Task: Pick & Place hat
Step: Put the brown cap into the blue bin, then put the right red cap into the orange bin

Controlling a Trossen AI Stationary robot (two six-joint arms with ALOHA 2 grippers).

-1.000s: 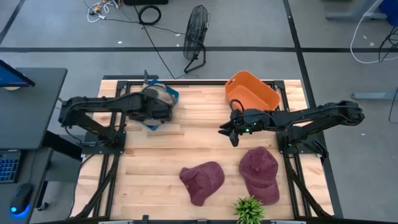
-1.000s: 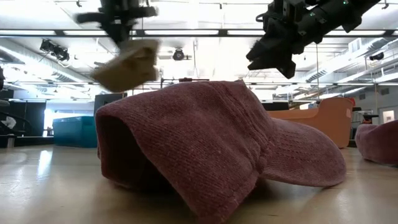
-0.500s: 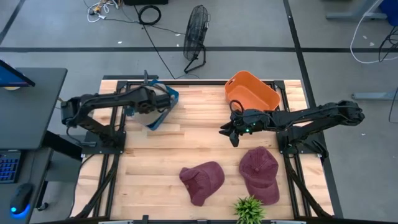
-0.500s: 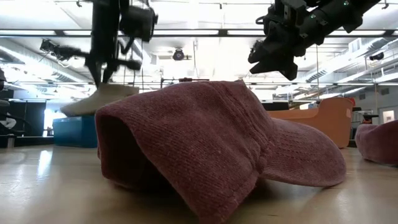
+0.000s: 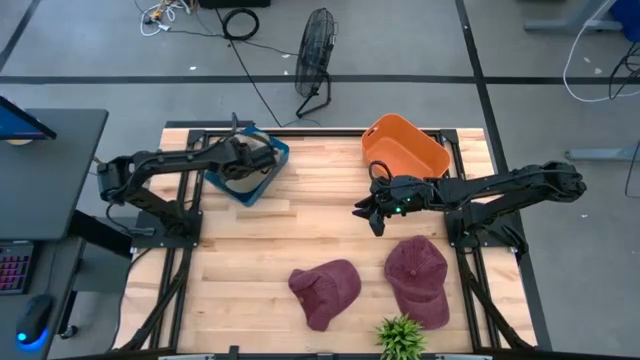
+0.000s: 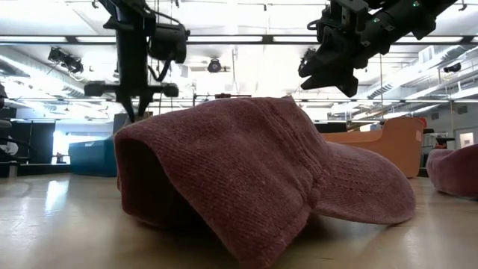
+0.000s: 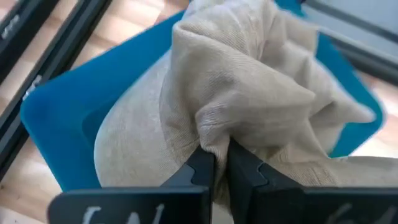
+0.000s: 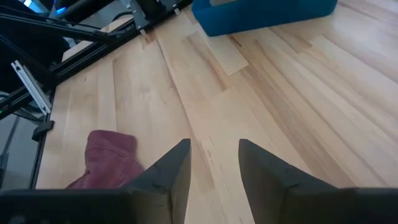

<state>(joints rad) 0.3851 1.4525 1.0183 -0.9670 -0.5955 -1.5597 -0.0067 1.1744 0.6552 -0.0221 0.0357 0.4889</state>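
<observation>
My left gripper [image 5: 260, 160] reaches into the blue bin [image 5: 245, 197] at the table's far left and is shut on a beige hat [image 7: 236, 93], which lies crumpled inside the bin [image 7: 56, 118]. In the low view the left gripper [image 6: 134, 110] points down behind the near maroon hat [image 6: 261, 172]. Two maroon hats lie on the near part of the table, one left [image 5: 327, 290] and one right [image 5: 418, 280]. My right gripper [image 5: 366, 218] hovers open above the table's middle [image 8: 211, 162], touching nothing. My left gripper pinches a bunched fold of the beige hat's cloth [image 7: 214, 134] between its two fingers [image 7: 202, 168], coming from above and pointing down. Several layers are gathered there. The hat's lower part rests in the blue bin, its cloth slack around the fingers.
An orange bin [image 5: 403, 148] stands at the far right of the table. A small green plant [image 5: 400, 335] sits at the near edge. Bare wood lies between the bins and the maroon hats. A black frame borders the table.
My left gripper has carried the beige hat down into the blue bin, shifting a little toward the far edge and turning as it descended. The hat, lifted clear a second ago, now sits in the bin. The left gripper stays shut on it.
</observation>
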